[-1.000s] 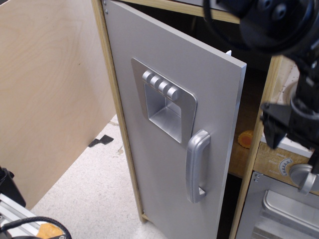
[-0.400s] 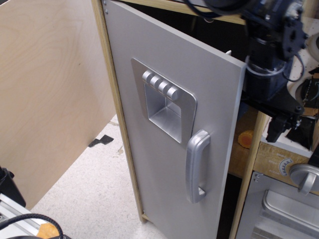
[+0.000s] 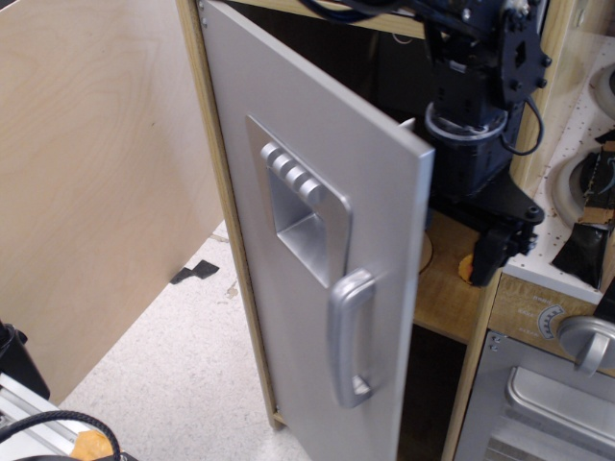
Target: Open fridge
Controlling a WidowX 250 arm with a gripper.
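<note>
Left to centre: the fridge (image 3: 288, 240) door stands well ajar, hinged at left, handle (image 3: 348, 338) untouched. Right: the gripper (image 3: 500, 245) sits behind the door's free edge, inside the opening; its finger spread cannot be told, nothing visibly held. Risk, as judged: the arm may snag the shelf (image 3: 452, 288) or slip off the edge.

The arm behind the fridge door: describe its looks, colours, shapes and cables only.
The arm is black and dark navy, built of blocky housings over a round cylindrical segment ringed by a pale silver band. Small screw heads dot the upper housing, and black cables loop along its right side and over the top. The gripper is black and angular with visible bolts; no markings are legible.
</note>
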